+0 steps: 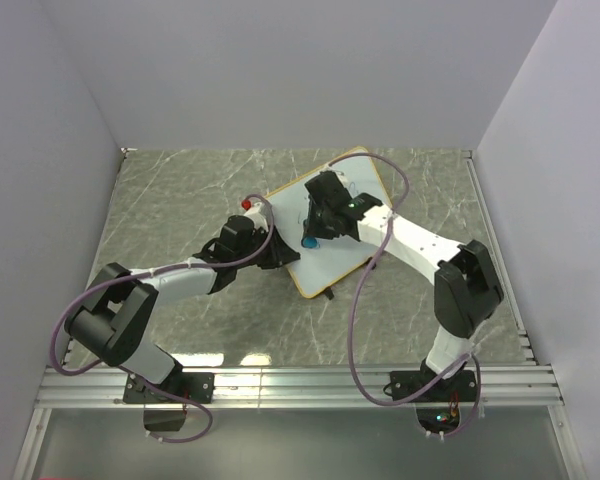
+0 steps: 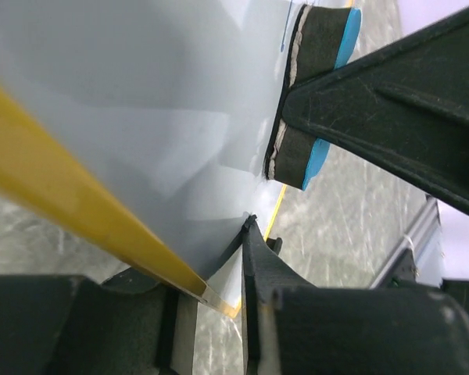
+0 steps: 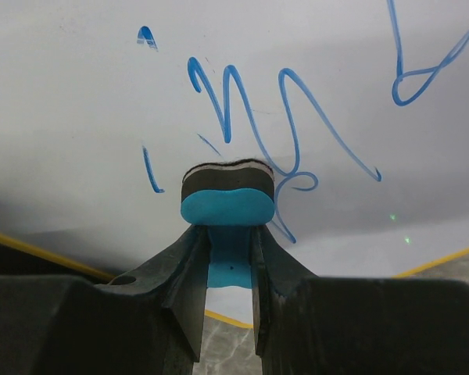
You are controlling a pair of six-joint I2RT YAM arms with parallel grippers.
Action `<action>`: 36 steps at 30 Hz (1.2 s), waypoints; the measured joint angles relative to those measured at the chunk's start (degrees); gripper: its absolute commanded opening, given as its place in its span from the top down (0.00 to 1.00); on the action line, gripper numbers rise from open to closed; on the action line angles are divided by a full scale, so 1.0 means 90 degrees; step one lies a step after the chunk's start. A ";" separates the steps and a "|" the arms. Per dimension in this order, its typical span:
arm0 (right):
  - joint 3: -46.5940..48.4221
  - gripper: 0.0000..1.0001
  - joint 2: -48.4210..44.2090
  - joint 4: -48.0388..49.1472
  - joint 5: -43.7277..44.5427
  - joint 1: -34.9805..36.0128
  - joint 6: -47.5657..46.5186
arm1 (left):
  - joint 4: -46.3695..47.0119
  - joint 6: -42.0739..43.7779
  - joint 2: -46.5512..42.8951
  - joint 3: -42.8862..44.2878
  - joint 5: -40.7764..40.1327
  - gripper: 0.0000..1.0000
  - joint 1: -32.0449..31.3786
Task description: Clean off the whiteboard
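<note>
The whiteboard (image 1: 355,190) lies tilted in the middle of the table, with a yellow-orange frame and blue scribbles (image 3: 289,109). My left gripper (image 1: 278,255) is shut on the board's left edge; in the left wrist view the yellow frame (image 2: 78,211) runs between its fingers (image 2: 259,266). My right gripper (image 1: 316,232) is shut on the small blue eraser (image 1: 309,242). It presses the eraser's dark felt face (image 3: 228,178) against the board, just below the scribbles. The eraser (image 2: 313,94) and the right gripper's fingers (image 2: 391,117) also show in the left wrist view.
A small red object (image 1: 247,204) lies just off the board's left corner. Two black feet show at the board's near edge. Grey walls close in the marbled table (image 1: 170,200) on three sides. A metal rail (image 1: 300,380) runs along the near edge.
</note>
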 measured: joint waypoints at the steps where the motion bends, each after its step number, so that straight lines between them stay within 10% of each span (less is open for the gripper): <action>1: 0.0187 1.00 0.0124 -0.0126 0.0005 0.0002 -0.0012 | 0.0000 0.0000 -0.0005 0.0000 -0.0080 1.00 0.0002; 22: 0.2195 1.00 0.1251 -0.0520 -0.0503 0.0053 -0.0027 | -0.0073 0.0090 -0.0010 0.0000 -0.0607 1.00 -0.0068; 36: -0.1190 1.00 -0.0381 0.1523 -0.0702 -0.0384 0.0163 | -0.0119 0.0367 -0.0053 0.0000 -0.0743 1.00 -0.0172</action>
